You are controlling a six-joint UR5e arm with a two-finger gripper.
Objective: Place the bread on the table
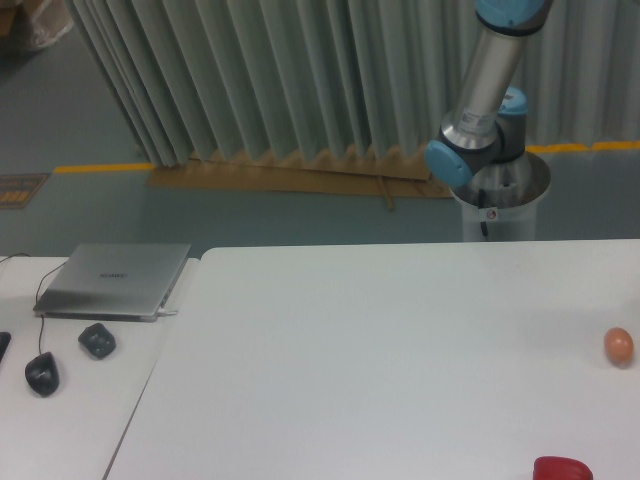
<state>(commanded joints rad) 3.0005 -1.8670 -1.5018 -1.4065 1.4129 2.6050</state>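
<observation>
The bread is out of view. The large white table [380,350] fills the lower right of the camera view. Only the lower links of my arm [487,90] show, rising from the metal base behind the table's far edge and leaving the frame at the top. The gripper is beyond the right edge of the frame and cannot be seen.
A small orange egg-shaped ball [619,345] lies near the table's right edge. A flat red thing [561,468] sits at the front right. On the smaller white desk at the left are a grey laptop [115,280], a mouse [42,373] and a dark puck [97,340].
</observation>
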